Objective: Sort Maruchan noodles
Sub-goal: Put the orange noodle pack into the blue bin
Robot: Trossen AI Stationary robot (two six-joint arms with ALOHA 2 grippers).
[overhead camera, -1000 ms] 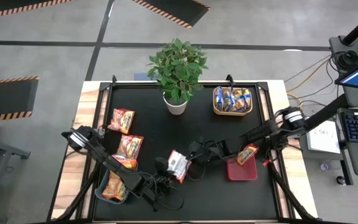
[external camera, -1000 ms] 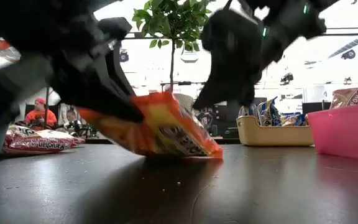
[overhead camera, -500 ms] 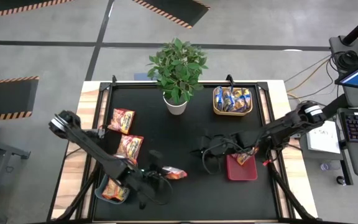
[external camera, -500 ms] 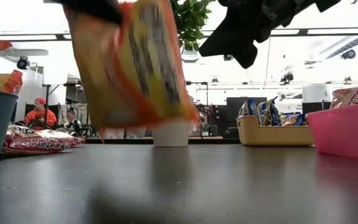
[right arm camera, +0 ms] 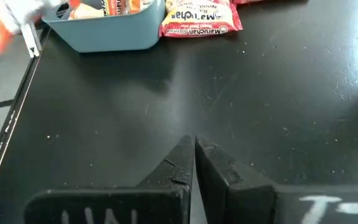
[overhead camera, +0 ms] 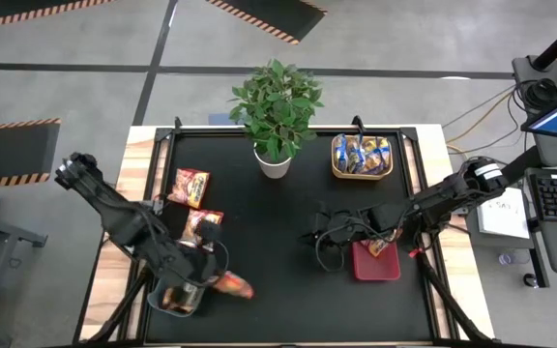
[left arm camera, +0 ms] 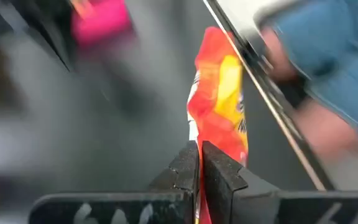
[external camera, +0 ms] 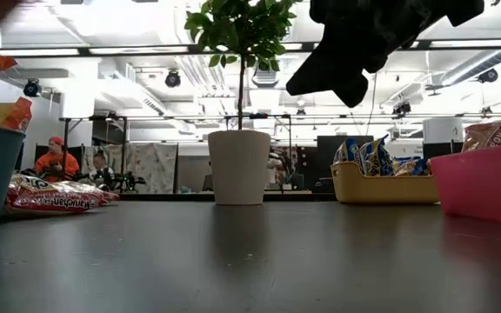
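Jaws of the left gripper point(left arm camera: 199, 163) pinch an orange noodle packet point(left arm camera: 219, 102) by its edge beside the grey-blue bin point(overhead camera: 167, 300). Right gripper point(right arm camera: 194, 163) jaws are together, empty. Light, crinkly and slippery, the packet seems best held at its sealed edge.

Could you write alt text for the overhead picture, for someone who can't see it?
Seen from above, the left gripper carries an orange noodle packet beside a grey-blue bin on a black table, while the right gripper hangs shut near a red bin.

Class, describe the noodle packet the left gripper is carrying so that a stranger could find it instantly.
Start at the grey-blue bin at the table's near left corner. Beside it, the left gripper pinches an orange packet, the only one off the table.
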